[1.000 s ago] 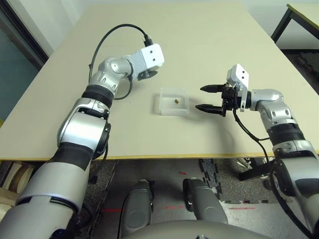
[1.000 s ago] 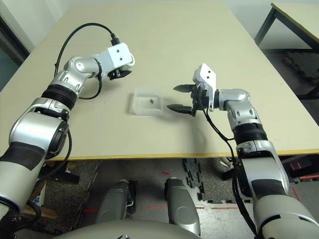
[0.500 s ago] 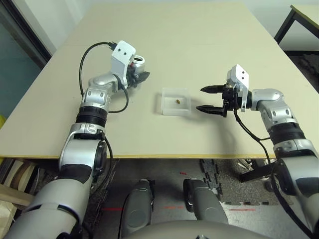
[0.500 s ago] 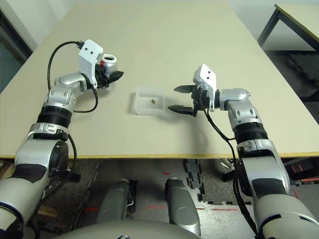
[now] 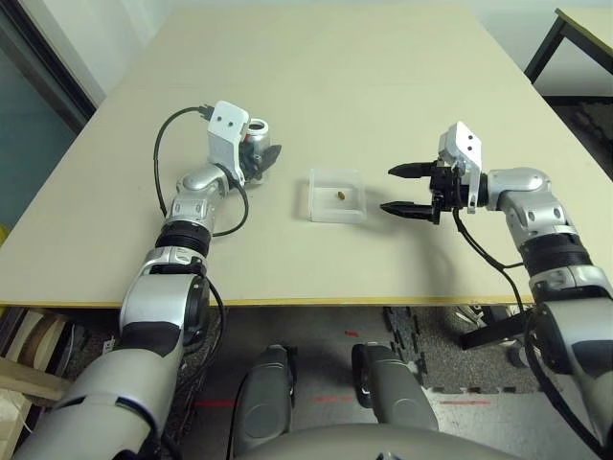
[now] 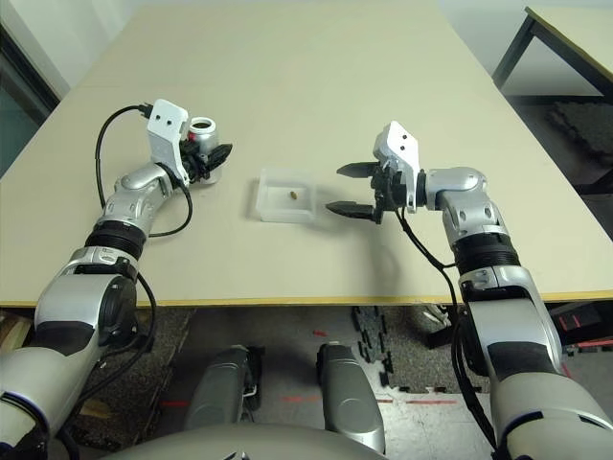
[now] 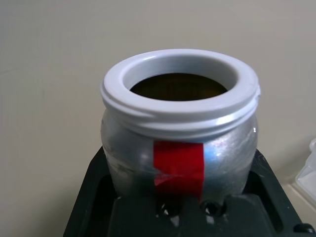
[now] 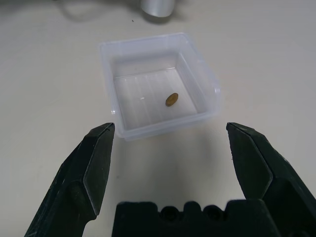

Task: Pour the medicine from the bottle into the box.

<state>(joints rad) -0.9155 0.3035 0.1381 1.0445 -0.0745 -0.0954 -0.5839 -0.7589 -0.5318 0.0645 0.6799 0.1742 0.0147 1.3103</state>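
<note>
A smooth yellowish-brown oval pill point(image 8: 172, 99) lies in the clear, shallow plastic box point(image 8: 148, 86). Left of the box, the shiny silver bottle point(image 7: 180, 160), open-mouthed and red-patched, is held upright, clamped by the left gripper point(image 5: 264, 165); its lower body is partly hidden. Right of the box, the right gripper point(image 5: 388, 191) is held level, fingers spread.

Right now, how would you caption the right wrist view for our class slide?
A yellowish-brown pill lies inside the clear plastic box, beyond the open right tool.
</note>
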